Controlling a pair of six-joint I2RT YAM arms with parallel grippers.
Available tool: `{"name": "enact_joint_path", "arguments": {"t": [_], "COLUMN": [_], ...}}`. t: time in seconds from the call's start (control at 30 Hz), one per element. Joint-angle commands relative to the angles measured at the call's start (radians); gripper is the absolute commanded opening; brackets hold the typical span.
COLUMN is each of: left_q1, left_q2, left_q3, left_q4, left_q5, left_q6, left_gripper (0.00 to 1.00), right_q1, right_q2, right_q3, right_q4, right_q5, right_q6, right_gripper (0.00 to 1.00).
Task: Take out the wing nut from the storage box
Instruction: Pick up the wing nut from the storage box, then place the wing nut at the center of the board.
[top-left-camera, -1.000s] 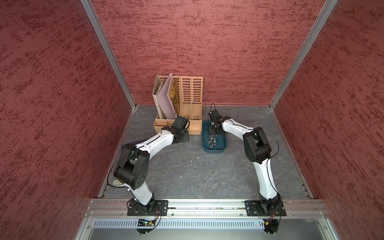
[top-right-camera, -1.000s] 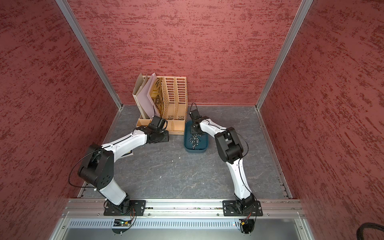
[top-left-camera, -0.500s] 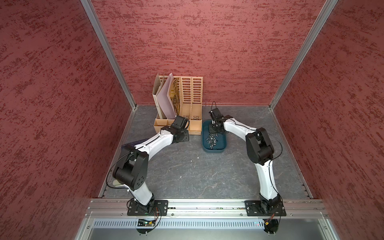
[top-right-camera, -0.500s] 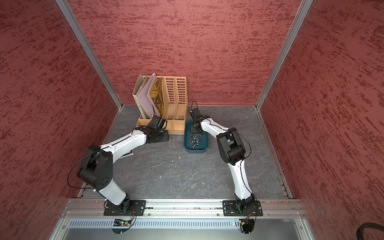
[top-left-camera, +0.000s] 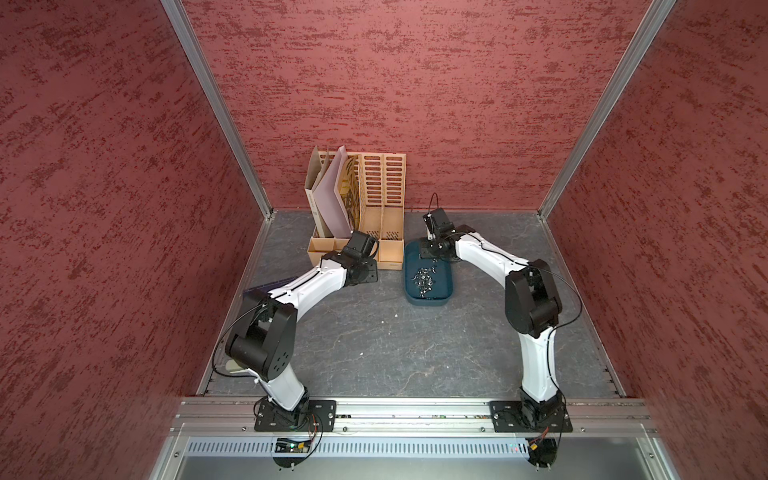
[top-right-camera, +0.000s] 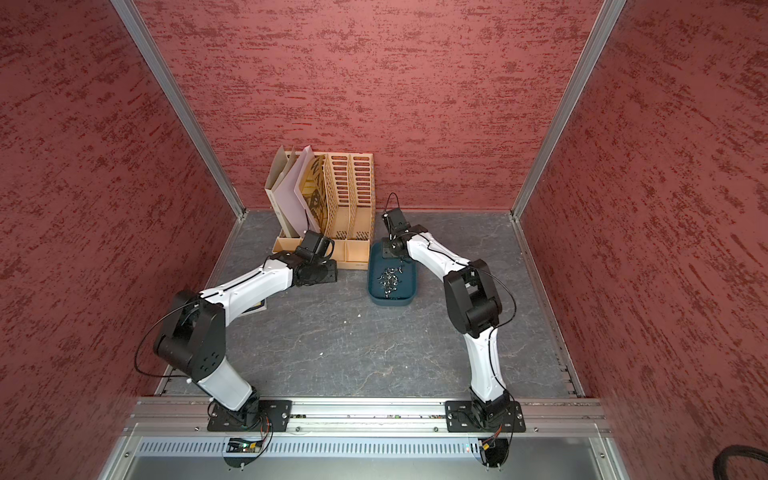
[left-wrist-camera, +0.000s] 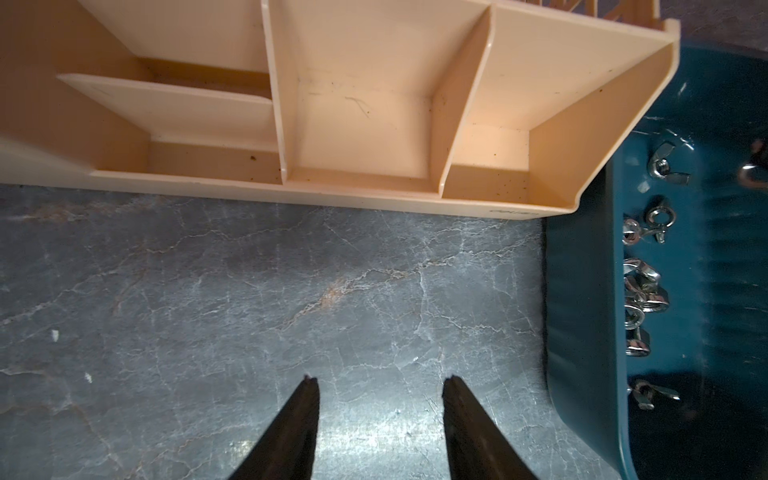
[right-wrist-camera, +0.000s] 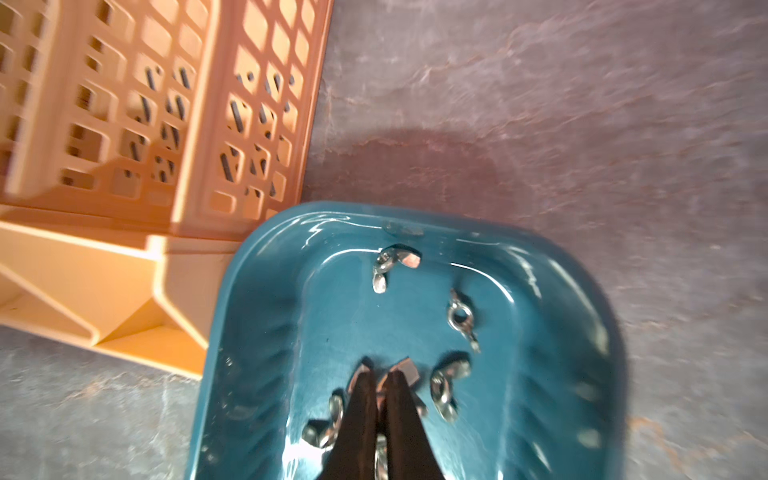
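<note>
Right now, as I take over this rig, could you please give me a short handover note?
Right gripper: shut, raised over the storage box; its fingers appear to pinch a wing nut at their tips.
Left gripper: open and empty, above the table in front of the file organiser, beside the box.
Things: the other wing nuts lie loose on the box floor.
Done: the grasp seems made.
Left: carry the nut clear of the box and set it on the table. Watch that the grip holds as it rises.
</note>
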Motion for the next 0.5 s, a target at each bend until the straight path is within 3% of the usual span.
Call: {"name": "enact_joint_path", "arguments": {"t": [0.0,0.47], "left_q1": [-0.006,-0.014], "left_q2": [-0.025,0.004], "left_q3": [0.031,0.073], "left_q4": [-0.009,-0.017], "left_q5": [-0.012,-0.001], "left_q6": [0.011,0.02], "left_gripper": [0.52,0.52], "right_q1": [-0.04,-0.201], "right_q2": [-0.093,-0.278], "right_q3": [-0.029,-0.307], "right_q4": [0.001,0.052], "right_q5": [0.006,0.009], "right_q6": [0.003,-0.005], "right_gripper": [0.0,0.0]}}
